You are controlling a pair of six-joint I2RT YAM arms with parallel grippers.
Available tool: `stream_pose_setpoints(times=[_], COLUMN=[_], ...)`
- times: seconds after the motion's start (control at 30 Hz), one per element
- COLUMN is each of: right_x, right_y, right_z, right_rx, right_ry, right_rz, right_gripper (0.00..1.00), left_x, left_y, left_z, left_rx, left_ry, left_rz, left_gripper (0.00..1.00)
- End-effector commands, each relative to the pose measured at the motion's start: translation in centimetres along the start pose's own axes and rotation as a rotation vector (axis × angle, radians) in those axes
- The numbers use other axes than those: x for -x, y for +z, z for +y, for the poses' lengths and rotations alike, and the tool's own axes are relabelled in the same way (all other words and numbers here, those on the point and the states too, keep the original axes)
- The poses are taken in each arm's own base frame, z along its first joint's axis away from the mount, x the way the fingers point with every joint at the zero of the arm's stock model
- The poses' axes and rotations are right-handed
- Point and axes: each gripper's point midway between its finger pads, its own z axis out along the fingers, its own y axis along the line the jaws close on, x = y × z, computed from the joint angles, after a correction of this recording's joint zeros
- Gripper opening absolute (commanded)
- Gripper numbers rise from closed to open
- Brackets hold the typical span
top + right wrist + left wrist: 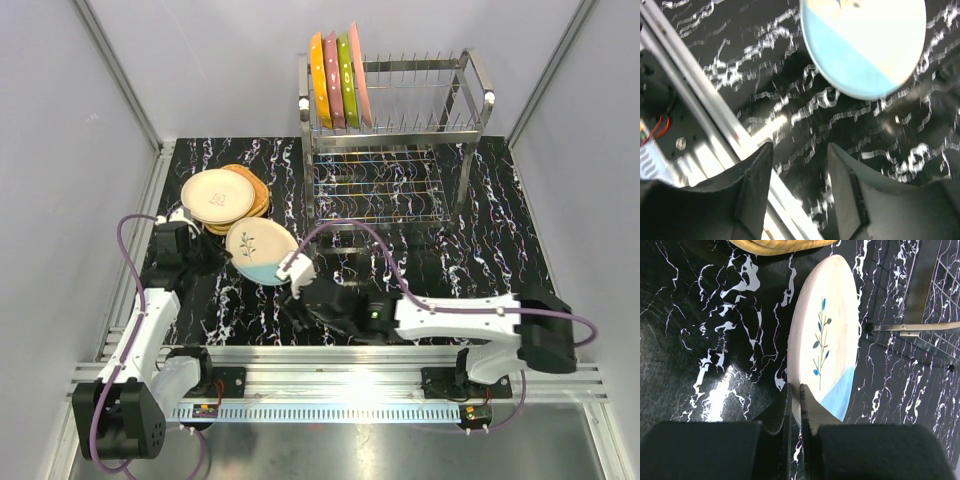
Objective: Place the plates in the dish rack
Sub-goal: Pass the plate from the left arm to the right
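Observation:
My left gripper (218, 252) is shut on the left rim of a cream plate (260, 248) with a leaf motif and a light blue segment. In the left wrist view the jaws (795, 391) pinch the plate (827, 335) edge. My right gripper (298, 300) is open and empty, just near-right of that plate. In the right wrist view it (800, 150) hovers over the table, with the plate (865, 45) ahead. The steel dish rack (400, 190) stands at the back with an orange plate (319, 70), pink plates (333, 85) and a lime one (346, 75) upright at the left end of its upper tier.
A cream plate (217, 195) lies on a stack of tan plates (258, 196) at back left, also showing in the left wrist view (780, 245). A rack foot (910, 327) is close to the held plate. The aluminium rail (700, 100) runs along the near edge.

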Motion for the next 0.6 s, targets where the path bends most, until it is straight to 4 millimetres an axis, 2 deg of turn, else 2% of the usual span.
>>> stream_pose_setpoints(times=[0.0, 0.03, 0.2, 0.23, 0.27, 0.33, 0.43, 0.57], right_x=[5.2, 5.3, 4.6, 5.2, 3.9, 2.9, 1.5, 0.2], right_y=[2.1, 3.4, 7.3, 7.8, 9.0, 10.6, 12.2, 13.0], right_z=[0.8, 1.3, 1.3, 1.2, 1.1, 1.0, 0.3, -1.5], right_rx=[-0.078, -0.085, -0.158, -0.179, -0.194, -0.224, -0.272, -0.381], right_ry=[-0.035, -0.051, -0.127, -0.136, -0.172, -0.2, -0.228, -0.241], right_rz=[-0.151, -0.139, -0.103, -0.113, -0.076, -0.05, -0.014, 0.001], right_gripper=[0.57, 0.59, 0.75, 0.76, 0.77, 0.8, 0.82, 0.82], left_x=[1.6, 1.6, 1.0, 0.9, 0.9, 0.8, 0.7, 0.5], left_y=[-0.9, -1.0, -1.1, -1.1, -1.1, -1.3, -1.4, -1.6], left_z=[-3.1, -3.1, -3.9, -3.9, -4.0, -4.2, -4.3, -4.5], left_rx=[-0.125, -0.126, -0.145, -0.146, -0.148, -0.155, -0.151, -0.155], left_ry=[0.046, 0.049, 0.075, 0.078, 0.078, 0.088, 0.096, 0.106], left_rz=[-0.044, -0.044, -0.03, -0.028, -0.028, -0.031, -0.029, -0.022], left_gripper=[0.0, 0.0, 0.0, 0.0, 0.0, 0.0, 0.0, 0.0])
